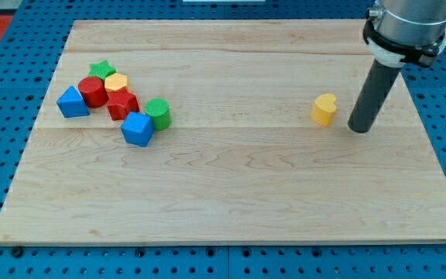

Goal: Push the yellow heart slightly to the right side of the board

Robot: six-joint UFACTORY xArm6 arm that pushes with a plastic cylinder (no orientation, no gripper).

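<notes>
One yellow heart (pixel 324 109) is what you need to watch, and it lies just to the view's left of my tip (pixel 359 129), near it with a small gap of bare wood between, so the two are not touching. You have no hand here that could spread or pinch: the arm ends in a plain dark rod. Well away from my tip, toward the view's left side of the bench (pixel 231 194), sits a cluster: a green star (pixel 99 69), a red cylinder (pixel 92 91), a yellow block (pixel 117 82), a red block (pixel 121 104), a blue block (pixel 71 101), another blue block (pixel 137 129) and a green cylinder (pixel 159 113).
</notes>
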